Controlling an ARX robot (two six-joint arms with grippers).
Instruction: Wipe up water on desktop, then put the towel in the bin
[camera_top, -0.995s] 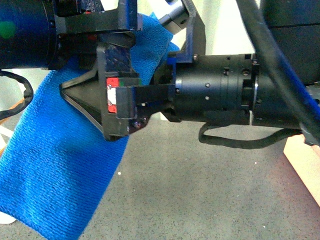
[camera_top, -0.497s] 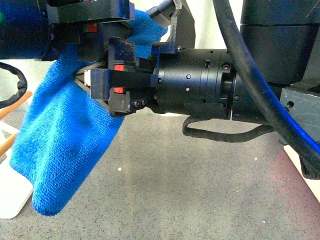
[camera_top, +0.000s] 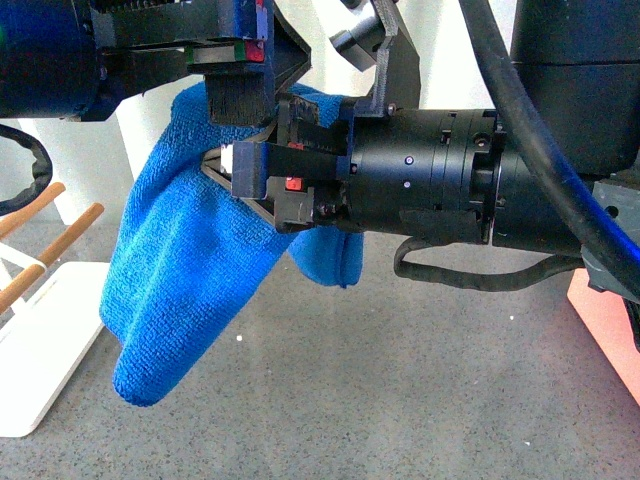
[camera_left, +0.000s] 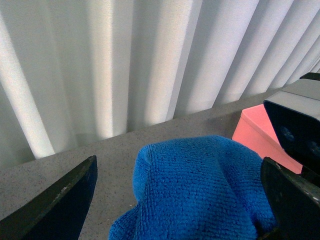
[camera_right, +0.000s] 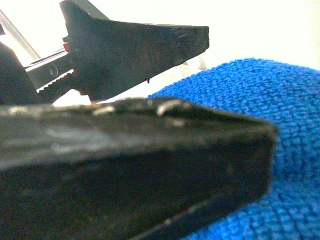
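Note:
The bright blue towel (camera_top: 180, 290) hangs folded in the air above the dark grey desktop (camera_top: 400, 410). My right gripper (camera_top: 252, 172) reaches in from the right and is shut on the towel's upper part. My left gripper (camera_top: 236, 85) is open just above it, at the top of the towel. In the left wrist view the towel (camera_left: 200, 190) bulges between the two spread fingers (camera_left: 65, 200). In the right wrist view one dark finger (camera_right: 125, 165) lies against the towel (camera_right: 285, 120). The salmon-pink bin (camera_top: 606, 312) shows at the right edge, and also in the left wrist view (camera_left: 257, 131).
A flat white tray (camera_top: 40, 360) with wooden rods (camera_top: 55, 255) stands on the desktop at the left, beside the towel's hanging end. A white pleated wall (camera_left: 125, 65) runs behind the desktop. Black cables (camera_top: 470, 280) hang under the right arm.
The towel has risen and shifted right with the right gripper; its lower end now hangs well off the desktop. More of the white tray and the bin's edge show.

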